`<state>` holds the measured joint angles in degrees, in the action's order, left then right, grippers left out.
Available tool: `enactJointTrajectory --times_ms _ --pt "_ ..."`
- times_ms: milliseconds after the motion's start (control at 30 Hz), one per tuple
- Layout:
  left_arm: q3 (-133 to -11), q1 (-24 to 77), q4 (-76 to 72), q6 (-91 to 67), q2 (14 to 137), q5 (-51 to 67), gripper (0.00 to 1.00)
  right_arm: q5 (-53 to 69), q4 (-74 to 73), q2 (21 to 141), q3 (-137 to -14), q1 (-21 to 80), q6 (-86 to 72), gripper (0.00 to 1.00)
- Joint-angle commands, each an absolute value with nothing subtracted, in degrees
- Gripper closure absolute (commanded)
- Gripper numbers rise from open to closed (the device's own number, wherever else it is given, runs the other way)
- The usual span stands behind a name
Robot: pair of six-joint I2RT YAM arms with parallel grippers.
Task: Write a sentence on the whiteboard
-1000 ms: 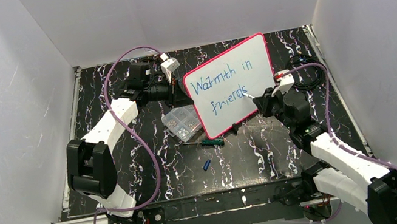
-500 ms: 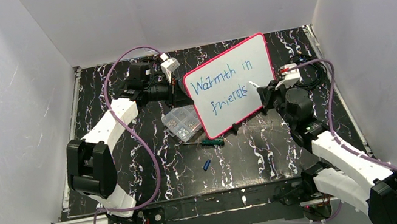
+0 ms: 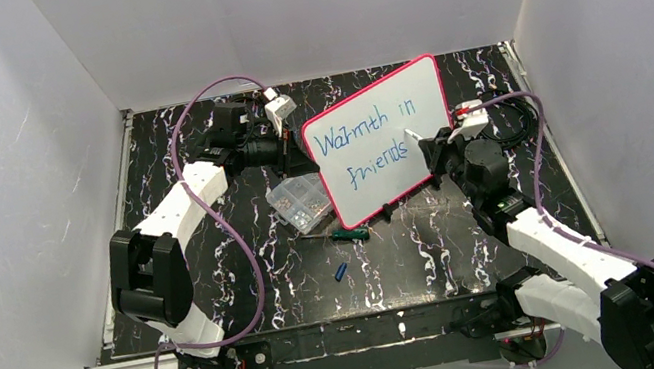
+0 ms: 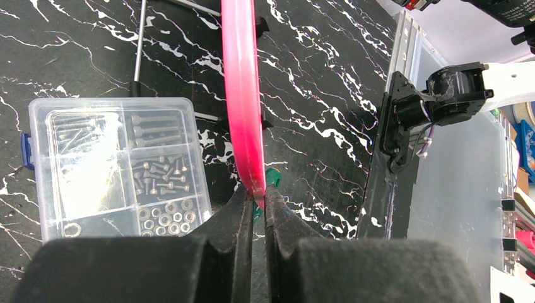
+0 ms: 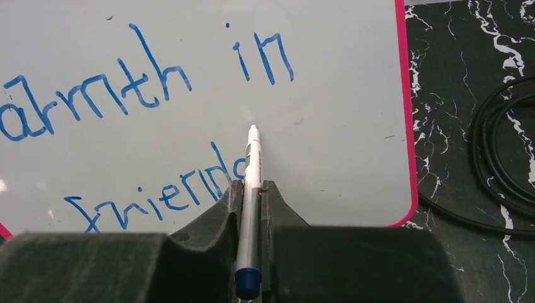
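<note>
Ahead, marker (image 5: 251,189) faces written-on whiteboard (image 5: 344,139).

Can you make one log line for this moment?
left claw: grips whiteboard rim | right claw: holds marker, tip by board | sentence: Warmth in friends

Smooth and shiny things
The whiteboard (image 5: 353,126) looks smooth with a glossy pink rim (image 4: 243,95); the box (image 4: 113,103) is clear plastic, holding metal screws (image 4: 161,177)

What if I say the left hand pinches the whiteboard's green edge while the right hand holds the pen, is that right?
Not quite: the edge is pink-red, not green. The left wrist view shows the left hand pinching the whiteboard by its pink-red edge, while the right hand holds the pen.
</note>
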<state>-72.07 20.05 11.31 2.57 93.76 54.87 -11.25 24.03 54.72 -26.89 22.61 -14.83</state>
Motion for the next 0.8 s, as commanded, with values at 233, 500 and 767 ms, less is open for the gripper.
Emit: enactJointTrajectory --times_ms 233,500,767 --pt "-74.4 20.5 11.6 3.3 90.3 57.9 1.00 -11.9 22.6 53.5 -25.5 22.8 -15.3 0.99" --pt "-74.4 20.5 11.6 3.3 90.3 58.0 1.00 -12.3 18.3 50.4 -22.0 22.8 -17.4 0.99" --pt "-74.3 20.5 11.6 3.3 90.3 58.0 1.00 -12.3 19.0 51.3 -22.7 22.8 -17.0 0.99"
